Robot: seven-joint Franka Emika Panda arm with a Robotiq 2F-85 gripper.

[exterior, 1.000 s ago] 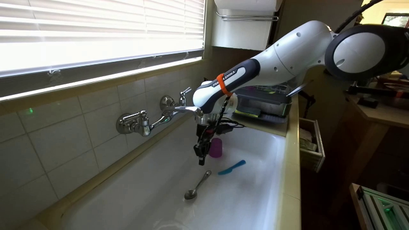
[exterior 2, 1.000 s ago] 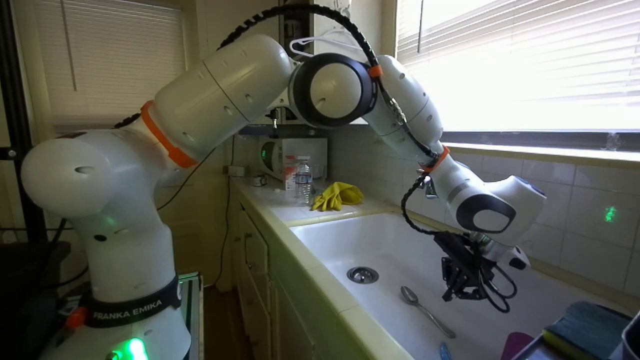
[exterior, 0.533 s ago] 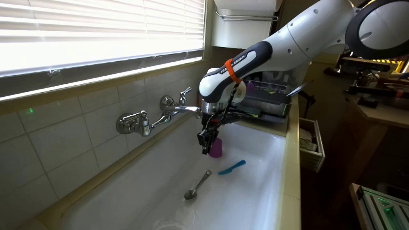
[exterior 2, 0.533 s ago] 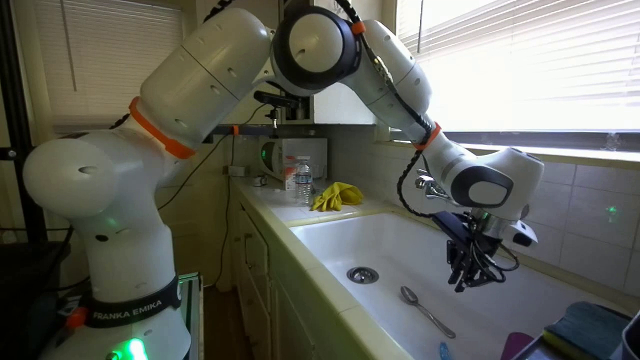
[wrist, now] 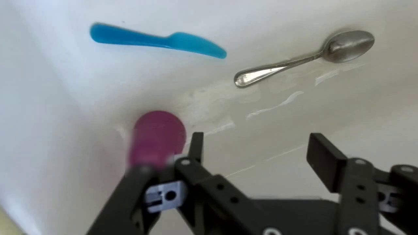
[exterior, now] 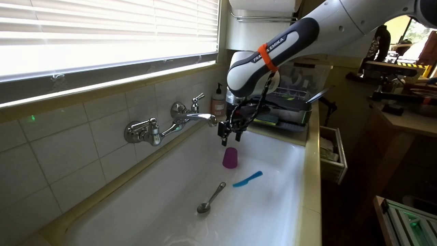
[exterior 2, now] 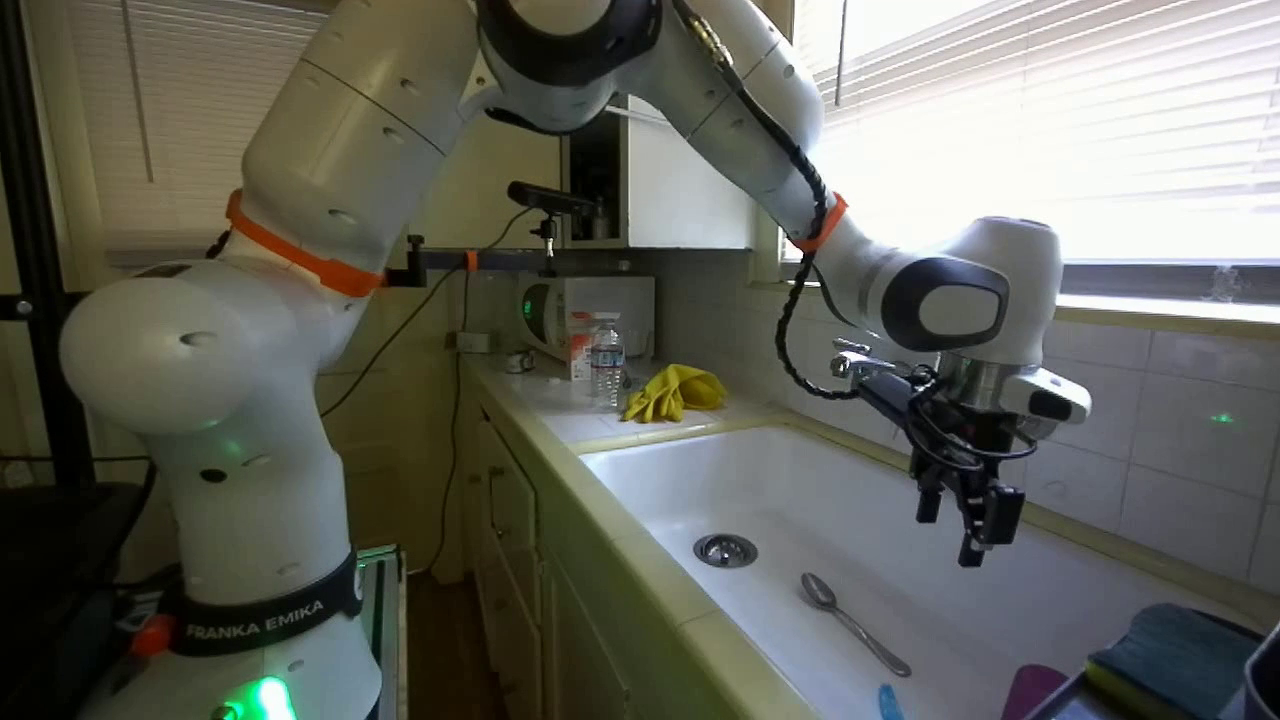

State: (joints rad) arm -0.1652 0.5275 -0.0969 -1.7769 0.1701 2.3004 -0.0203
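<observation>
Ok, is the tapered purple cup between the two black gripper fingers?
No: in the wrist view the cup sits outside the parted fingers, with white sink showing between them.

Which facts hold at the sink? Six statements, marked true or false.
1. The black two-finger gripper is open. True.
2. It grips the purple tapered cup. False: the cup sits lower, apart from it, in the white sink.
3. The blue plastic knife touches the shiny metal spoon. False: they lie apart.
4. The spoon lies clear of the round metal drain. True.
5. The wall-mounted chrome faucet is running. False: no water falls from it.
6. The clear plastic bottle stands on the tiled counter. True.
</observation>
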